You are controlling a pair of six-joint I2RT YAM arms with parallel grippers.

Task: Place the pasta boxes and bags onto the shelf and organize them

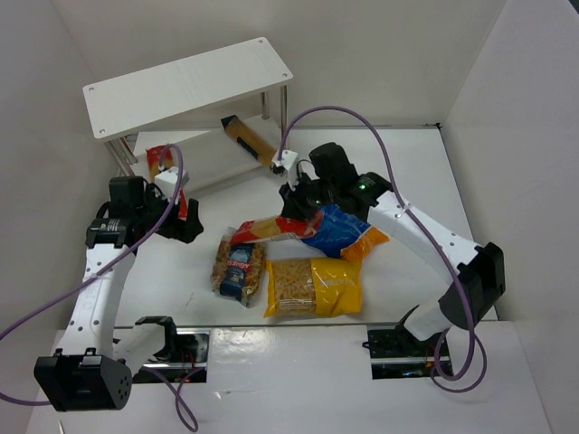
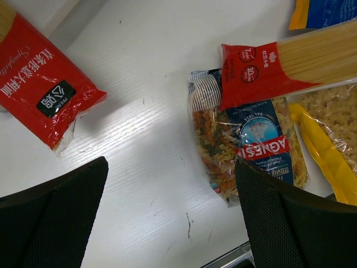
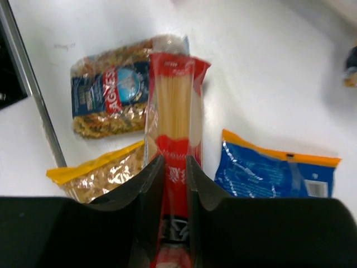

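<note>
The white two-tier shelf (image 1: 190, 86) stands at the back left. A tan box with a dark blue end (image 1: 249, 140) and a red spaghetti packet (image 1: 161, 161) lie on its lower board. That packet's red end shows in the left wrist view (image 2: 42, 84). My left gripper (image 1: 185, 217) (image 2: 170, 190) is open and empty over bare table beside it. My right gripper (image 1: 298, 212) (image 3: 174, 162) is shut on a second spaghetti packet (image 1: 267, 229) (image 3: 174, 111), whose far end reaches over the clear bag with blue label (image 1: 240, 269) (image 2: 251, 145).
A blue-orange bag (image 1: 342, 231) (image 3: 273, 167) lies right of the held packet. A yellow bag (image 1: 312, 287) (image 3: 100, 173) lies in front of it. White walls close in the table at the back and both sides. A metal rail (image 1: 271, 339) runs along the near edge.
</note>
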